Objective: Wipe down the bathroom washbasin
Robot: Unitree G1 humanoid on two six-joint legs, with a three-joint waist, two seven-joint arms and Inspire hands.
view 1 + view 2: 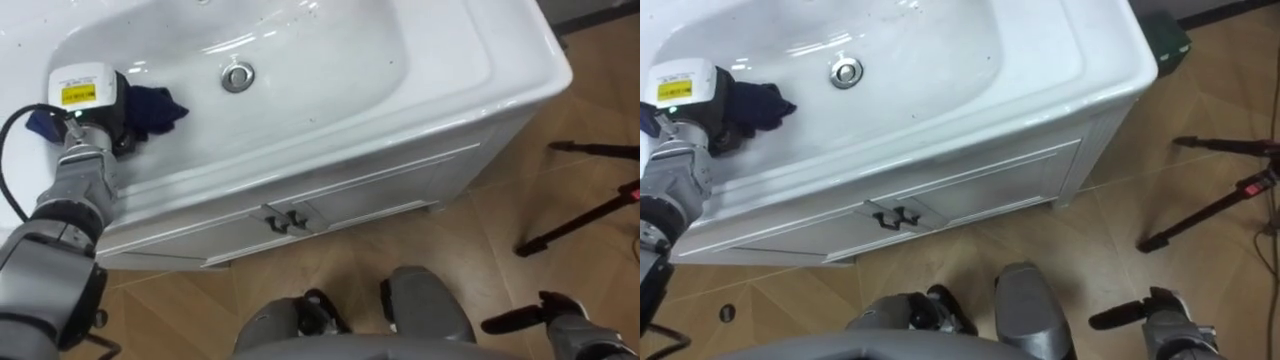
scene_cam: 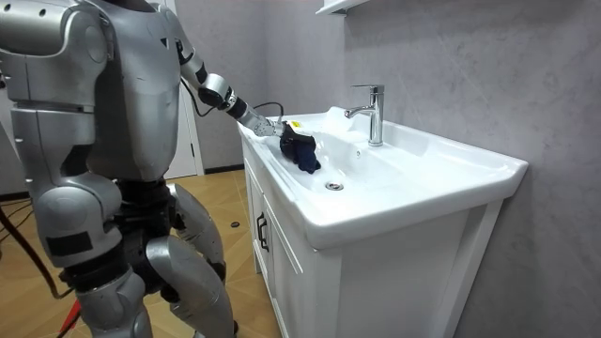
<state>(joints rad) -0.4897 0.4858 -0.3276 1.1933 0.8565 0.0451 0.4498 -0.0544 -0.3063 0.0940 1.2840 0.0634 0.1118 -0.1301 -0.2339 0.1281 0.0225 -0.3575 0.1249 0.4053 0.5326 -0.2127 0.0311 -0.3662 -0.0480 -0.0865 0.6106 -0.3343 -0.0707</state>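
The robot stands close against a white cabinet (image 1: 390,195) that carries the basin (image 1: 480,60). In the room view it is at the room view's left of the cabinet, with its left arm stretched out over the basin's rim.

At the left, the left hand (image 1: 104,122) reaches into the basin's left end and rests on a dark blue cloth (image 1: 155,108). The cloth lies bunched on the inner slope of the bowl, and part of it sticks out beyond the hand toward the drain. The hand covers the rest of the cloth, so I cannot tell whether it is closed on the cloth or only pressing it.

Further right, the round metal drain (image 1: 238,76) sits in the bottom of the bowl, apart from the cloth. The room view shows a chrome faucet (image 2: 374,113) upright on the far rim.

Below the basin, the two cabinet doors meet at a pair of small dark handles (image 1: 283,220).

On the wooden floor (image 1: 440,265) at the right lie the black legs of a tripod (image 1: 580,222). The right hand (image 1: 565,322) hangs low at the lower right, its fingers (image 1: 510,320) straight and holding nothing.
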